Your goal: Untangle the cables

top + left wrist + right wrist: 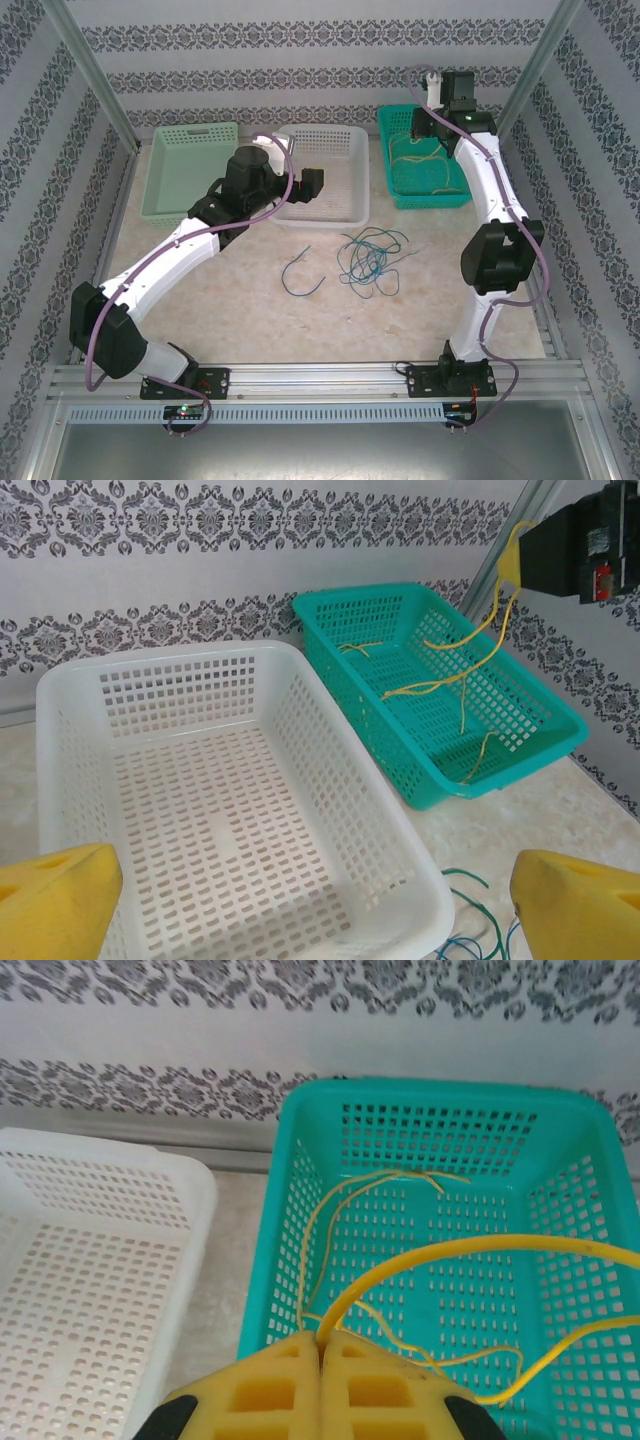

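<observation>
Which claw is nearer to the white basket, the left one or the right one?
Left. The left claw hangs open above the white basket; the right claw is over the teal basket beside it, shut on a yellow cable.

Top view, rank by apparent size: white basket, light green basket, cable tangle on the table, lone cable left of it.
1. white basket and light green basket: look alike, not ranked; white one partly covered.
2. cable tangle
3. lone cable

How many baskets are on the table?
3: a pale green plastic basket at the back left, a white plastic basket in the middle, and a teal plastic basket at the back right.
</observation>
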`<control>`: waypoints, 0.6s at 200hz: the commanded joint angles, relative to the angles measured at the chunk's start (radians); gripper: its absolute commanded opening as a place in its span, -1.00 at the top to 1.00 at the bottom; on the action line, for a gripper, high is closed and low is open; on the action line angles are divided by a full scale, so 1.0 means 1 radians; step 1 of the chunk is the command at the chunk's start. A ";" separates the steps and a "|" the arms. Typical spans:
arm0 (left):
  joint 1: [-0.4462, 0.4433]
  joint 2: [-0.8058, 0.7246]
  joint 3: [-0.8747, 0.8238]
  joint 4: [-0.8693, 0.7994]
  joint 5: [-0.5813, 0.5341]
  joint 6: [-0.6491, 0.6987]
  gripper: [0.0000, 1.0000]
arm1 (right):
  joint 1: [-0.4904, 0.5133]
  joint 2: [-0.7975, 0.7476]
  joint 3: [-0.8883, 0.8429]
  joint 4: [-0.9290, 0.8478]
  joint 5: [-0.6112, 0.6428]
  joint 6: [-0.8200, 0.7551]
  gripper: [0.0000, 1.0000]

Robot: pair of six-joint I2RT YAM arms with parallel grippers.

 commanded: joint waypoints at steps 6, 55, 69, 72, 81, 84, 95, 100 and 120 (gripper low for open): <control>0.017 -0.018 -0.013 -0.019 -0.007 -0.003 -0.99 | -0.019 0.000 -0.038 0.012 0.011 0.035 0.97; 0.019 -0.002 -0.016 -0.023 0.011 -0.024 -0.99 | -0.050 0.070 -0.050 -0.030 -0.038 0.087 0.58; 0.020 0.001 -0.016 -0.026 0.011 -0.025 -0.99 | -0.061 0.097 -0.044 -0.050 -0.046 0.096 0.39; 0.021 0.000 -0.017 -0.025 0.012 -0.026 -0.99 | -0.064 0.102 -0.042 -0.052 -0.050 0.098 0.35; 0.021 0.001 -0.017 -0.027 0.013 -0.026 -0.99 | -0.074 0.115 -0.040 -0.060 -0.069 0.110 0.25; 0.020 0.001 -0.018 -0.027 0.014 -0.027 -0.99 | -0.077 0.119 -0.039 -0.064 -0.075 0.116 0.20; 0.021 0.004 -0.018 -0.030 0.013 -0.030 -0.99 | -0.086 0.129 -0.035 -0.077 -0.103 0.133 -0.05; 0.021 0.003 -0.018 -0.032 0.014 -0.030 -0.99 | -0.090 0.133 -0.033 -0.082 -0.112 0.139 -0.09; 0.022 0.003 -0.025 -0.033 0.012 -0.035 -0.99 | -0.092 0.124 -0.044 -0.104 -0.122 0.144 -0.31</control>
